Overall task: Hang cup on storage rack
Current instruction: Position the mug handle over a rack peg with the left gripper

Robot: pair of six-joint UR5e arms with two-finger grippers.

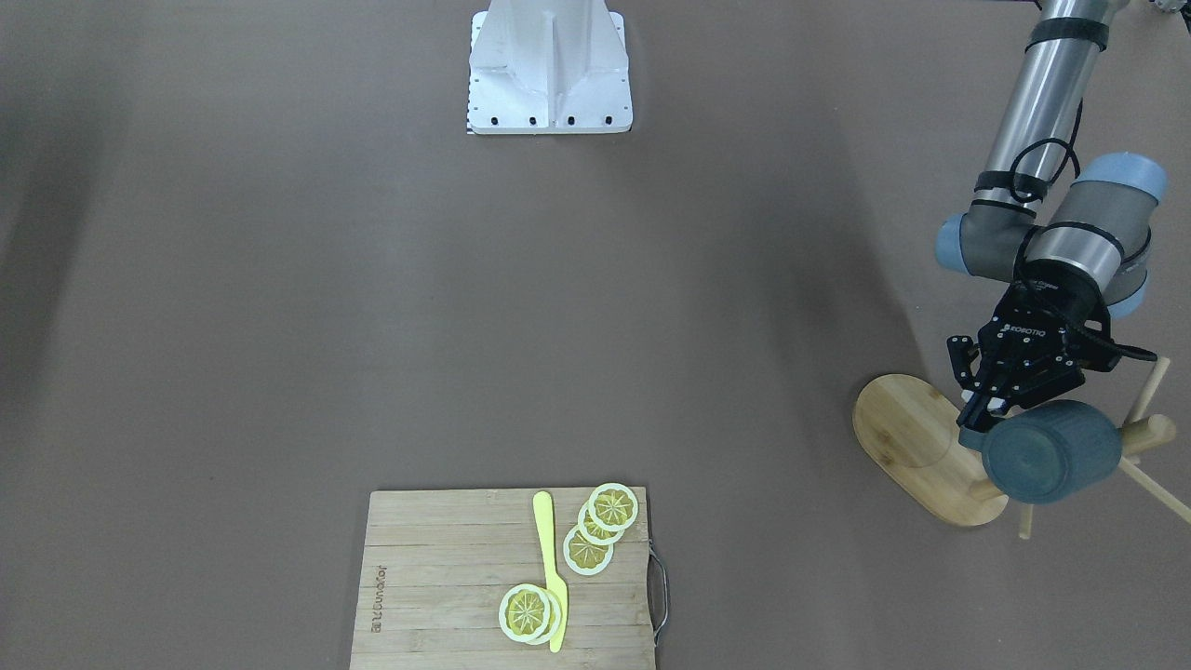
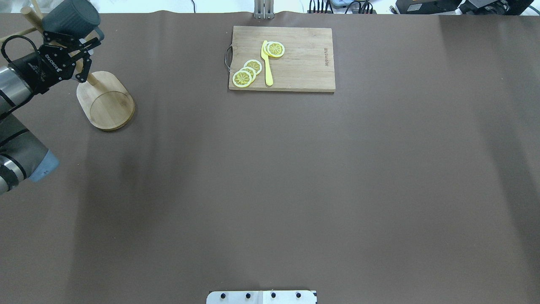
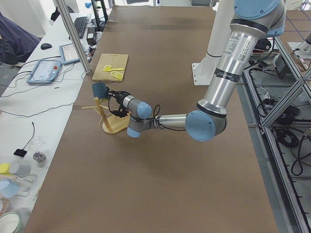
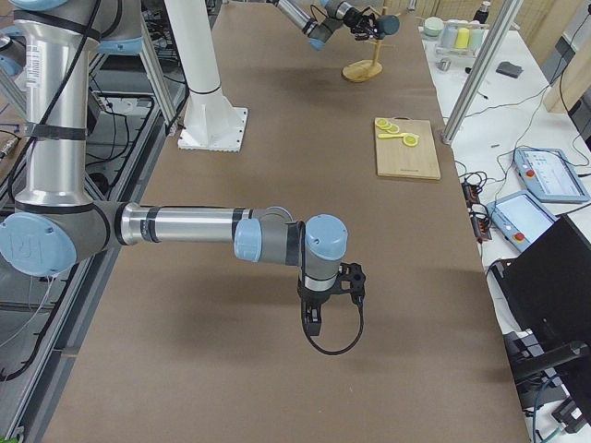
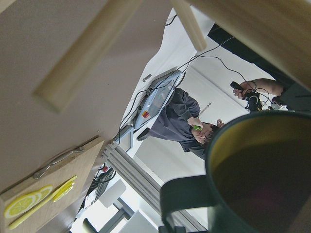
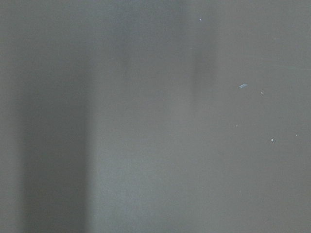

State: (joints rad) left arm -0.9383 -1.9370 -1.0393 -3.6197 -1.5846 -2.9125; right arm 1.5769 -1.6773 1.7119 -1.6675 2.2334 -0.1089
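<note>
The slate-blue ribbed cup (image 1: pixel 1051 451) lies on its side in the air beside the top of the bamboo storage rack (image 1: pixel 907 428), at the table's far left end. My left gripper (image 1: pixel 979 419) is shut on the cup's handle. In the overhead view the cup (image 2: pixel 71 17) sits above the rack's oval base (image 2: pixel 107 101), with the gripper (image 2: pixel 90 44) just below it. The left wrist view shows the cup's yellow inside (image 5: pixel 262 174), its handle with nothing through it, and pegs above. My right gripper (image 4: pixel 323 314) hangs over bare table. It is open.
A wooden cutting board (image 1: pixel 447 577) with lemon slices (image 1: pixel 609 507) and a yellow knife (image 1: pixel 551 568) lies at the table's far edge, mid-width. The white robot base (image 1: pixel 549 65) is opposite. A person (image 5: pixel 189 121) sits beyond the table end.
</note>
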